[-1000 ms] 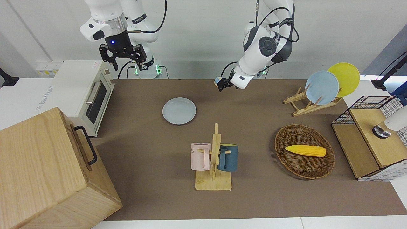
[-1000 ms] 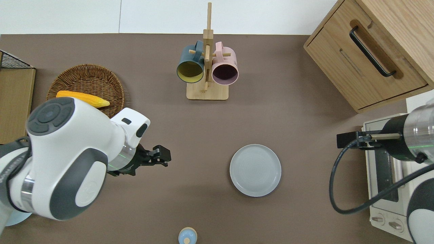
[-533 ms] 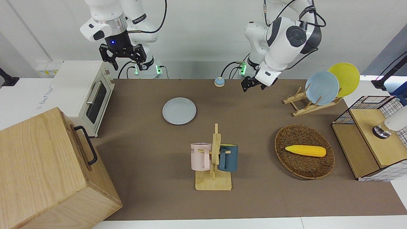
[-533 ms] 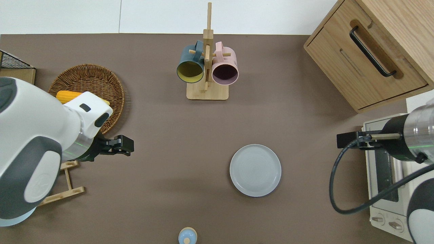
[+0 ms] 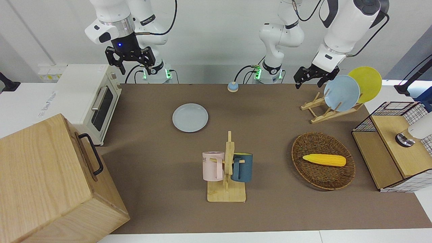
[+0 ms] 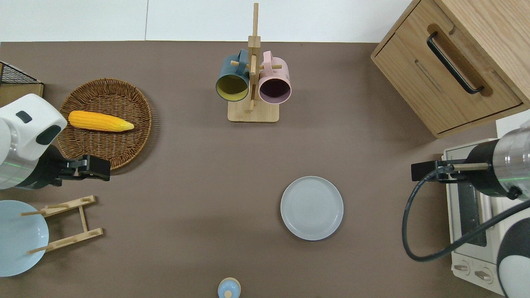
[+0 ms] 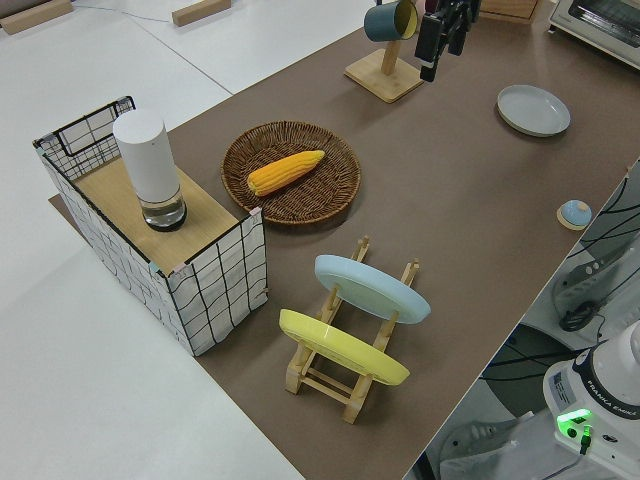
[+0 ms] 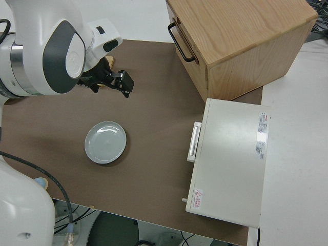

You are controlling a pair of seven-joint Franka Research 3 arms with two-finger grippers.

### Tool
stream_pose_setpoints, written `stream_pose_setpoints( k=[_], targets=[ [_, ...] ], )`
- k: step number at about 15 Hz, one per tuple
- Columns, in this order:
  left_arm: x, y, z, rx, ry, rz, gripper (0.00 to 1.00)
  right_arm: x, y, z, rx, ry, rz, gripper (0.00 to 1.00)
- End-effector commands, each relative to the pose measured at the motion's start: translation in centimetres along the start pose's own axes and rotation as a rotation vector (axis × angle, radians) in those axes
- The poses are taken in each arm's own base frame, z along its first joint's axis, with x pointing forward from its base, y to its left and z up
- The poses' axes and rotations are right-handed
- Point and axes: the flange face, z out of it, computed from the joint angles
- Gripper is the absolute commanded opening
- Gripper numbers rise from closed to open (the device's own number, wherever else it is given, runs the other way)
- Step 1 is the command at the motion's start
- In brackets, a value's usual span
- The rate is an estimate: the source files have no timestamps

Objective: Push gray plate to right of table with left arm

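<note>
Left tool [image 6: 97,167] raised, gray plate [image 6: 311,207] — apparently untouched

Matte brown table [image 6: 186,165]; smooth, glazed gray plate [image 6: 311,207]; woven wicker basket [image 6: 105,145]; pale wooden mug rack [image 6: 253,111].

Brown table [image 6: 186,165], white edges. On it: gray plate [image 6: 311,207] lying flat toward the right arm's end, beside the toaster oven [image 5: 88,101]. Wooden cabinet [image 5: 50,182] sits farther out at that same end. Mug stand [image 6: 253,111] mid-table, farther from the robots than the plate. Toward the left arm's end, a wicker basket [image 6: 124,140], a plate rack [image 6: 48,211] nearer the robots, a wire crate [image 5: 391,148]. Small blue knob [image 6: 228,288] right at the robots' edge.
</note>
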Motion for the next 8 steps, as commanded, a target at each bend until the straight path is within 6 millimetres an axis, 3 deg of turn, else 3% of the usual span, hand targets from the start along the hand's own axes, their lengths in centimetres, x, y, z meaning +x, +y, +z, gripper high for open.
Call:
stream_pose_setpoints(
  k=[1, 8],
  targets=[
    [-0.01, -1.38, -1.94, 0.025, 0.01, -0.004, 0.99, -0.77, 0.08, 0.04, 0.009, -0.004, 0.02, 0.996],
    [-0.13, -1.84, -2.11, 0.028, 0.001, -0.021, 0.99, -0.77, 0.08, 0.04, 0.009, -0.004, 0.02, 0.996]
  ],
)
